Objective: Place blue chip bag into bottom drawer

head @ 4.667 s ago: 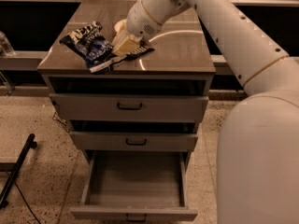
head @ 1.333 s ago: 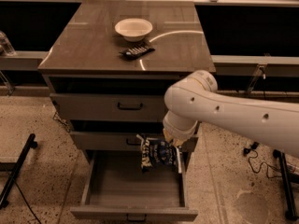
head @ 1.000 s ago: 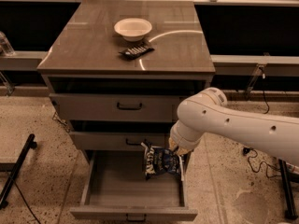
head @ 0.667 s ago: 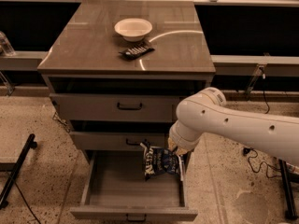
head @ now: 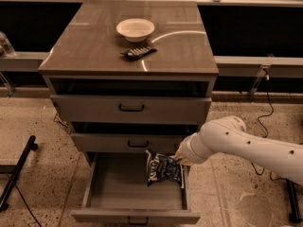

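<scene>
Blue chip bag (head: 163, 168) at open bottom drawer (head: 135, 216) | gripper (head: 181, 160) touching it, grip cannot tell | speckled floor (head: 38, 136)

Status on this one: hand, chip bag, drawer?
Hand at right side of open bottom drawer, beside blue chip bag. Bag at drawer's right half. Nothing blocking.

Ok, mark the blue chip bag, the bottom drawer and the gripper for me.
blue chip bag (head: 162, 169): camera view, middle of its crumpled blue face.
bottom drawer (head: 118, 186): camera view, bare floor of the open drawer.
gripper (head: 180, 159): camera view, arm's tip at the bag's upper right edge, over the drawer.
</scene>
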{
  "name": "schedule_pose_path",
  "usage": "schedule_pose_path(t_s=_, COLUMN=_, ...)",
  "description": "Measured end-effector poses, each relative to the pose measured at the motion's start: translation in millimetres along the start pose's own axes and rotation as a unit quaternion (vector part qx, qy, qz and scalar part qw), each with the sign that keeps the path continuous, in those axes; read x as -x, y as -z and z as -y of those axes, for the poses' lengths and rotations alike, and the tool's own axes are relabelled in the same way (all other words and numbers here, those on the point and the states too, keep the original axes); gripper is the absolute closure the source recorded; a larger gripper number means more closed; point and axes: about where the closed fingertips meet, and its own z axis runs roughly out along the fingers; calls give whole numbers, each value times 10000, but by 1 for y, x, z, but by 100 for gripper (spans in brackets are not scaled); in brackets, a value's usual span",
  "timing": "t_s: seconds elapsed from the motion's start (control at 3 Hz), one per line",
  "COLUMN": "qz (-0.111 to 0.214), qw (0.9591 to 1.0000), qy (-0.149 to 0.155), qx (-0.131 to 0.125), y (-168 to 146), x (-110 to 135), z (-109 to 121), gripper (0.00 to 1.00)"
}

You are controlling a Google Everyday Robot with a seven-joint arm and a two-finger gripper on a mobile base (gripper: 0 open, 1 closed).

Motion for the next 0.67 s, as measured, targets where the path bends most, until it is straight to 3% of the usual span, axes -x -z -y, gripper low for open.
schedule_pose_path(t_s=0.33, qz=215, qw=9989, qy=62, qx=-402, y=-34, x=0, z=-13, gripper=100)
schedule_pose_path(t_s=0.67, qz=478, qw=9968, qy=143, qx=-630, y=-66, x=10, z=-17, gripper=100)
